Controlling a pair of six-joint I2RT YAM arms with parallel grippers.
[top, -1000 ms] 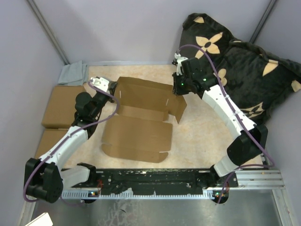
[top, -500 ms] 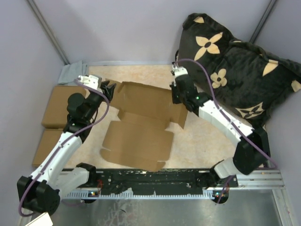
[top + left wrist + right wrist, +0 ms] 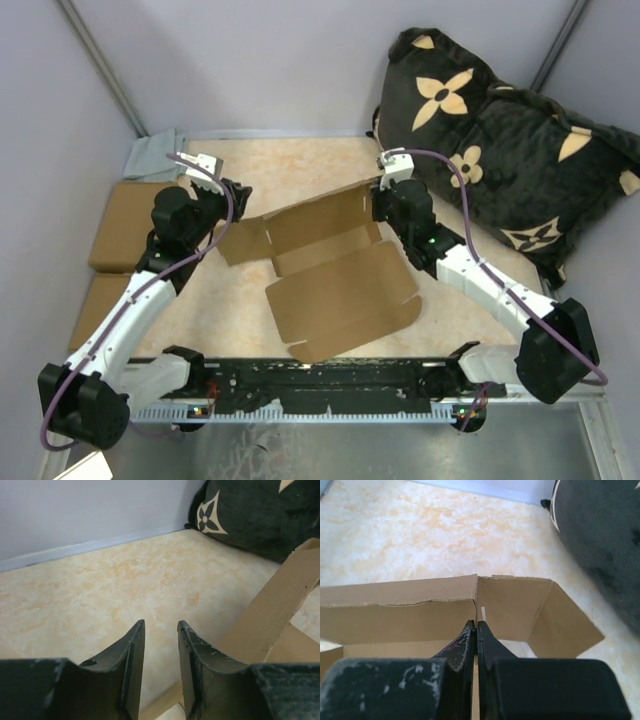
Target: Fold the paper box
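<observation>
My right gripper is pinched fully together on the paper box, tips at the crease where its upright rear panel meets the short side flap. That flap angles off to the right of my fingers, and the long panel runs away to their left. Box base and front flap lie back toward my arm, front edge near the base rail. Beyond the panel is bare table, free room ahead. A dark pillow is close on this hand's right. My left gripper is partly open, nothing between its fingers; the box's left flap runs from its right to beneath the fingers, contact not discernible. Open tabletop ahead of it up to the enclosure wall; cardboard blocks behind it
</observation>
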